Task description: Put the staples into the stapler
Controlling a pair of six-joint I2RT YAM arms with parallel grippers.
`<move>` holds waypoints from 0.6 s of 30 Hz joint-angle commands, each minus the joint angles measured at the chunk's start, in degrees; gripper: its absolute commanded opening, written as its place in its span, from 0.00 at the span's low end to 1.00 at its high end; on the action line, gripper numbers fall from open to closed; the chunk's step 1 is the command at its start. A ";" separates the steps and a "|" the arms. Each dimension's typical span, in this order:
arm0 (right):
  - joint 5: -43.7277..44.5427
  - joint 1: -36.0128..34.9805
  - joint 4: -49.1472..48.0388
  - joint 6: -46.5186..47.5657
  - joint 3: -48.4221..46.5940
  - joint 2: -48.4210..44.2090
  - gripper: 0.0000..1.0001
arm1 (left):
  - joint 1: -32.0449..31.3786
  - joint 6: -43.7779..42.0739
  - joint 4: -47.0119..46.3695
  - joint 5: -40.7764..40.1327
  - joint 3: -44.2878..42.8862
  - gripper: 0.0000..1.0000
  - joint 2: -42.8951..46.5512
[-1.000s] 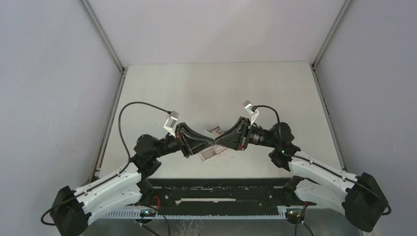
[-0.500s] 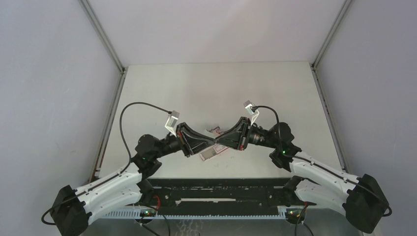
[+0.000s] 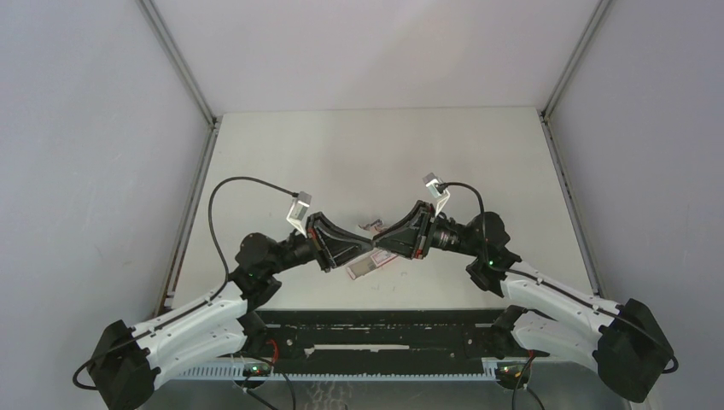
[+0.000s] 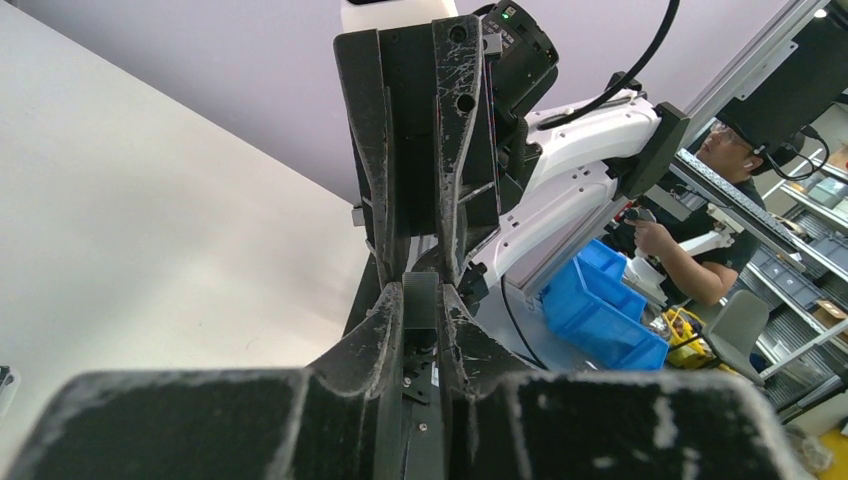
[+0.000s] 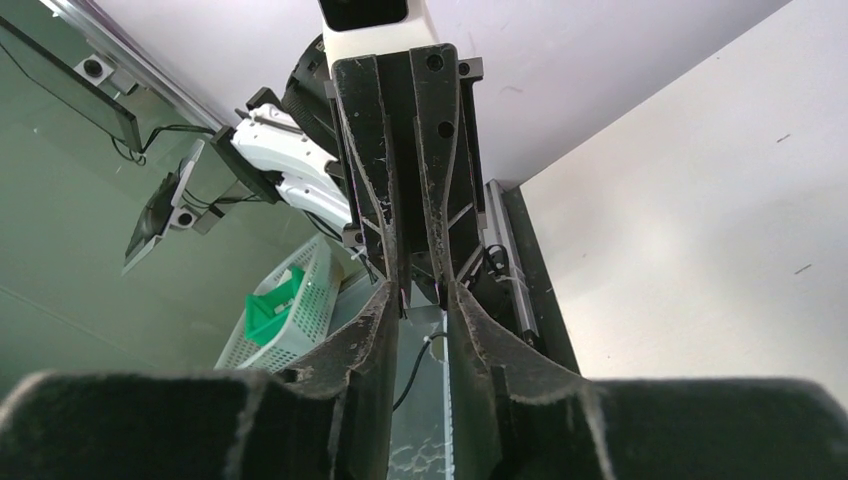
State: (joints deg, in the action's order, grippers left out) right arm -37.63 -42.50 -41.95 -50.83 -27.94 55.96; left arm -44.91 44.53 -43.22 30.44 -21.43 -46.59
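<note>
Over the middle of the table my two grippers meet tip to tip. The left gripper [image 3: 371,246] [image 4: 421,292] is shut on a short, dark, finely ribbed strip [image 4: 421,301] that looks like the staples. Facing it, the right gripper [image 3: 377,243] [image 5: 424,292] stands open by a narrow gap, with nothing between its fingers. The pale pink and clear stapler [image 3: 365,267] lies on the table just below the tips. A second pale piece [image 3: 370,226] shows on their far side. The grippers hide whatever lies between the two pieces.
The white table [image 3: 376,154] is walled by grey panels at the left, right and back. Black rails [image 3: 376,329] run along the near edge between the arm bases. Off the table, a blue bin [image 4: 600,300] and a white basket [image 5: 285,310] show.
Both arms hold nearly the same tip-to-tip pose. The right gripper has edged slightly to the left. The stapler has not moved.
</note>
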 commanded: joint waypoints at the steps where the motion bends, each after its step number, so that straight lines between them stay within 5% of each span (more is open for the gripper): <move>1: 0.53 -0.38 -3.17 -0.34 -2.82 0.13 0.21 | -0.09 1.08 -3.13 1.39 0.64 0.15 -0.02; 11: 0.97 -1.00 -4.52 -0.28 -2.82 0.96 0.13 | -0.10 1.17 -3.10 1.32 0.42 0.18 0.04; 18: 3.32 -0.38 0.27 2.35 -2.81 -1.17 0.09 | -0.01 1.67 -3.10 -0.88 1.67 0.46 0.50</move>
State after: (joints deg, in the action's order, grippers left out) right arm -36.27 -42.83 -42.65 -50.43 -28.23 56.40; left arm -44.86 45.47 -44.10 30.20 -21.30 -46.57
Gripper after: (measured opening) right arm 0.126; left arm 0.404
